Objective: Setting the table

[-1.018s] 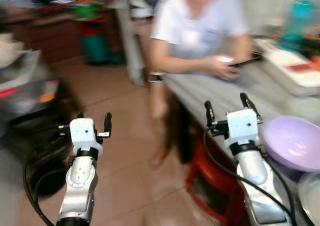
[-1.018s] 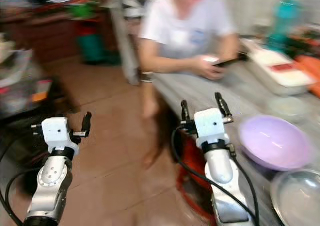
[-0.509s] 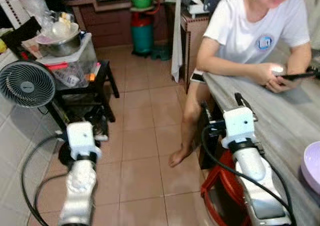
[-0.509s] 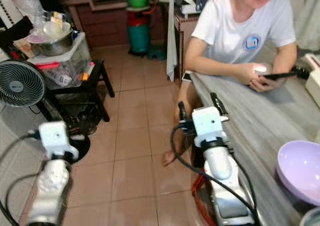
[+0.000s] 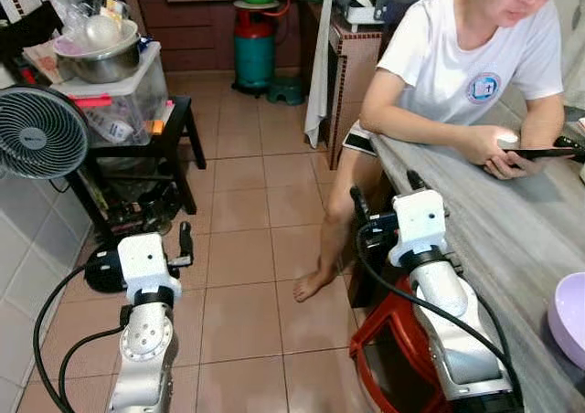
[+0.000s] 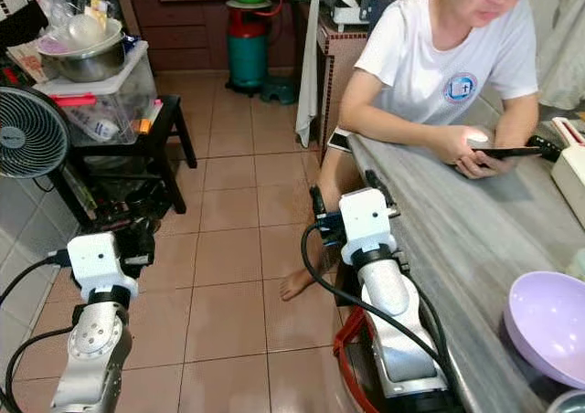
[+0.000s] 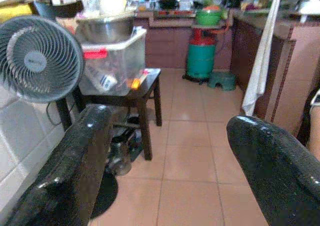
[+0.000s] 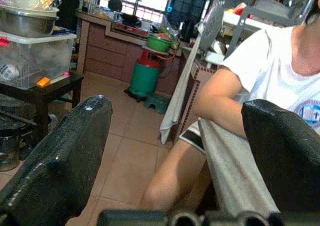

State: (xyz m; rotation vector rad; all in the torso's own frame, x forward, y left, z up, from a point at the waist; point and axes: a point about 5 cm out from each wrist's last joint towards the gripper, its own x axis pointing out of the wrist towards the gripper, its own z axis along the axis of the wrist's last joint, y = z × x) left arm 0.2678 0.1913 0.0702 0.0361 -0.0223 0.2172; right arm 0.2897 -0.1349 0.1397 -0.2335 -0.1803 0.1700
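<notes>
Both grippers, left [image 7: 165,151] and right [image 8: 175,156], hold fingers wide, empty; purple bowl [image 6: 548,326] apparently upright.

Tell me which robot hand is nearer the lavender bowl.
Right. The right hand hovers at the table's near edge, the lavender bowl off to its right; the left hand hangs over the floor.

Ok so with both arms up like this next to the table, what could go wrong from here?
The open right gripper is raised beside the grey table's edge, close to the seated person's bare leg; a swing could hit either. The shallow lilac plastic bowl sits near the table's edge by the right arm, so an elbow might knock it. The open left gripper could clip the black side table.
</notes>
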